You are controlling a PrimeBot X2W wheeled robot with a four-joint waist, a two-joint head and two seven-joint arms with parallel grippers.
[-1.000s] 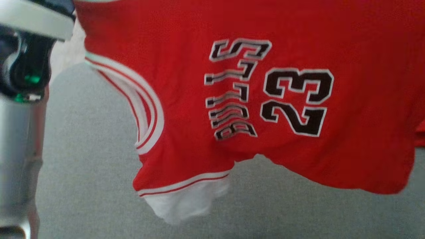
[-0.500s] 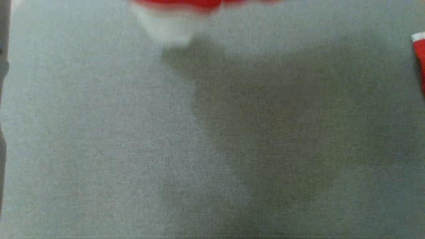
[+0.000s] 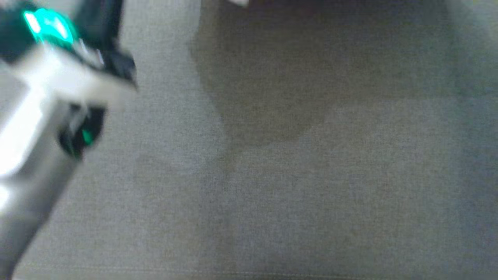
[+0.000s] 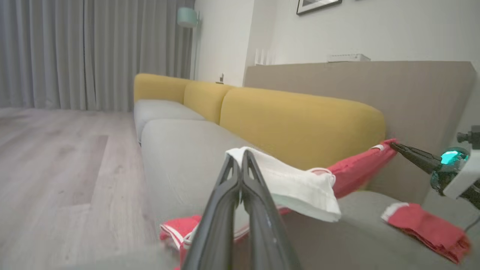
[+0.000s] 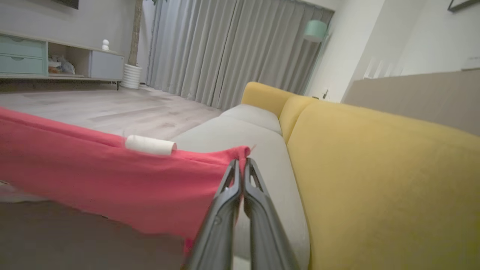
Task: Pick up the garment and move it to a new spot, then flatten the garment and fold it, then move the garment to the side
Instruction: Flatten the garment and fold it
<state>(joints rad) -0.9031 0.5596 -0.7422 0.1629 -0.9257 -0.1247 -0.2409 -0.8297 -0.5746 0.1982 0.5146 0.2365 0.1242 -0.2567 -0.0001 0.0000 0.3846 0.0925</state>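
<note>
where the red jersey (image 4: 360, 165) filled the head view a second ago, you now look down on the grey seat cushion (image 3: 311, 194), probably a camera swing. your left gripper (image 4: 240, 159) is pinched on its white trim and your right gripper (image 5: 243, 162) on a red corner. in the left wrist view the cloth stretches from centre frame to the right, long axis gripper to gripper, above the seat. both arms share it, so i'd lower them together.

Silvery-white forearm (image 3: 27, 163), green light (image 3: 48, 25), long dark tapered fingers (image 4: 217, 225) on left tool (image 4: 237, 159) and right tool (image 5: 242, 165).
</note>
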